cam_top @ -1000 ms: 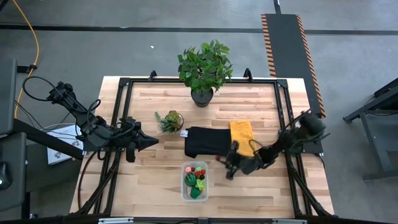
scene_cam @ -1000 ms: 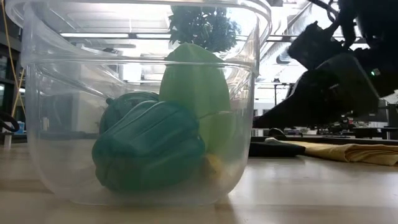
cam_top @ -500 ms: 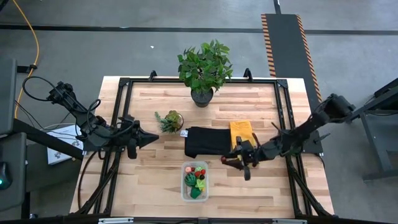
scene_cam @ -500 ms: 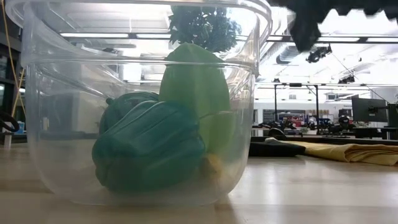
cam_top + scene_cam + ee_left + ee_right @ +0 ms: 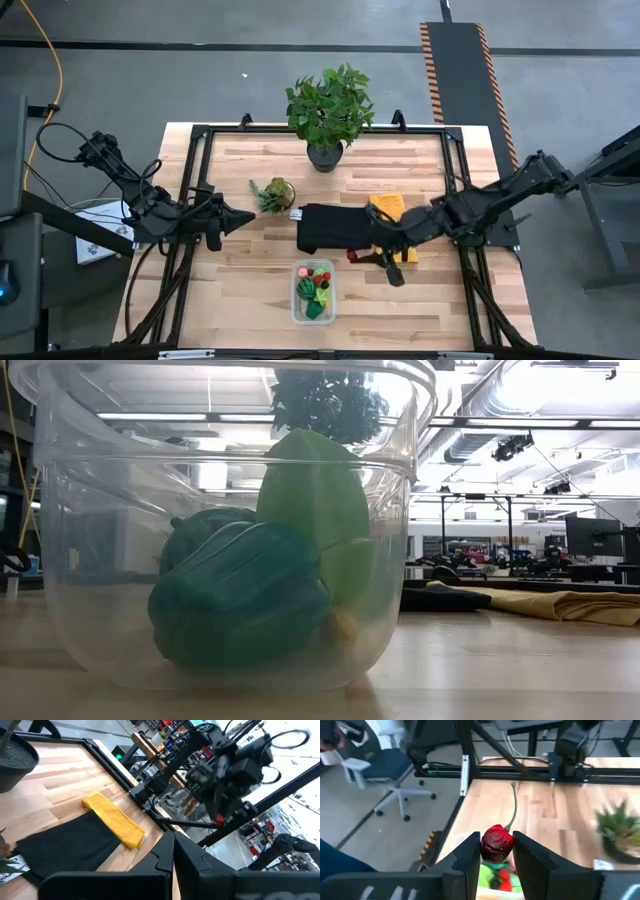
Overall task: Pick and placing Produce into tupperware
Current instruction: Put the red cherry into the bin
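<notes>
Resting over the left side of the pale wooden worktop (image 5: 250, 290), the left pincer (image 5: 247, 220) is clenched with nothing in it, its dark fingers pressed together and pointing toward the small potted succulent (image 5: 274, 193). Behind that, at the far edge, stands the large leafy potted plant in a dark pot (image 5: 328, 110). Near the middle lies a folded black cloth (image 5: 333, 228), and touching its right side is a folded yellow cloth (image 5: 389, 208), partly covered by the right arm. In front of the black cloth, near the front edge, sits the clear rectangular plastic tupperware with rounded corners (image 5: 311, 290), lidless. It holds several toy produce pieces: a dark green bell pepper (image 5: 240, 595), a lime-green rounded piece (image 5: 313, 490) leaning behind it, and smaller red pieces (image 5: 321, 274) visible from above. Just to the right of the tupperware, raised above the worktop, the right pincer (image 5: 496, 845) is grasping a dark red toy cherry with a thin stem (image 5: 496, 843) between its two fingers, the stem rising free. In the high view the cherry shows as a red spot (image 5: 354, 256) at the fingertips, beside the container and not in it.
</notes>
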`<state>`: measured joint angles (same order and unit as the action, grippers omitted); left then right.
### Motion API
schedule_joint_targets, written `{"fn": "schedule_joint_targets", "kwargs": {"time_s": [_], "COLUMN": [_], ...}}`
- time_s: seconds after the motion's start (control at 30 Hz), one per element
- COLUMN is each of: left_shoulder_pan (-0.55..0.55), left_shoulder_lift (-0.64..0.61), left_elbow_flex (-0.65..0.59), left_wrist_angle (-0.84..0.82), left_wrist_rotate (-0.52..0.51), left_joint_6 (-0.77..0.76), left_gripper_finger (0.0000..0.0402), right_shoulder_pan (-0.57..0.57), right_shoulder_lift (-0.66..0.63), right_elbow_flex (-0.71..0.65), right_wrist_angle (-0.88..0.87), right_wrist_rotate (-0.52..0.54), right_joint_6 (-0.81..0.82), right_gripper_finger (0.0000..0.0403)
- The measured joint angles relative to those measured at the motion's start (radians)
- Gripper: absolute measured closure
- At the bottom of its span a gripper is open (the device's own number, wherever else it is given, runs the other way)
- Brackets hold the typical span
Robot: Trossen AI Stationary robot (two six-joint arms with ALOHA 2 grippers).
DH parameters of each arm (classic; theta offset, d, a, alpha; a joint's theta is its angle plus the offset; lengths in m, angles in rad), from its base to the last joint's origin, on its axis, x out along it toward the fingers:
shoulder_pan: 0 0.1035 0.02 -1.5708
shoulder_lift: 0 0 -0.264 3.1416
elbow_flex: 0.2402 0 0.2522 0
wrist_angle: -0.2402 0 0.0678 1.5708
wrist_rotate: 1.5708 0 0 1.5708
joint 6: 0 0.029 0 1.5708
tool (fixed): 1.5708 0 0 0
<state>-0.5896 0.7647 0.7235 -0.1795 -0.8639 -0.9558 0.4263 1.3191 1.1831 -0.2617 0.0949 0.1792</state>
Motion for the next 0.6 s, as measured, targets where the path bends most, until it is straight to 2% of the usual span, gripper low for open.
{"fn": "schedule_joint_targets", "kwargs": {"time_s": [0.23,0.43,0.6], "left_shoulder_pan": [0.000,0.000,0.000], "left_shoulder_lift": [-0.001,-0.012,-0.071], "left_elbow_flex": [0.000,0.000,0.000], "left_wrist_angle": [0.006,0.021,0.122], "left_wrist_rotate": [0.065,0.078,0.095], "left_joint_6": [-0.001,0.026,0.192], "left_gripper_finger": [0.0401,0.0401,0.0401], "right_shoulder_pan": [-0.069,-0.093,-0.094], "right_shoulder_lift": [0.061,0.199,0.308], "right_elbow_flex": [0.151,0.265,0.353], "right_wrist_angle": [-0.206,-0.326,-0.336], "right_wrist_rotate": [-0.109,-0.172,-0.187], "right_joint_6": [0.014,0.075,0.110], "right_gripper_finger": [0.0302,0.0302,0.0302]}}
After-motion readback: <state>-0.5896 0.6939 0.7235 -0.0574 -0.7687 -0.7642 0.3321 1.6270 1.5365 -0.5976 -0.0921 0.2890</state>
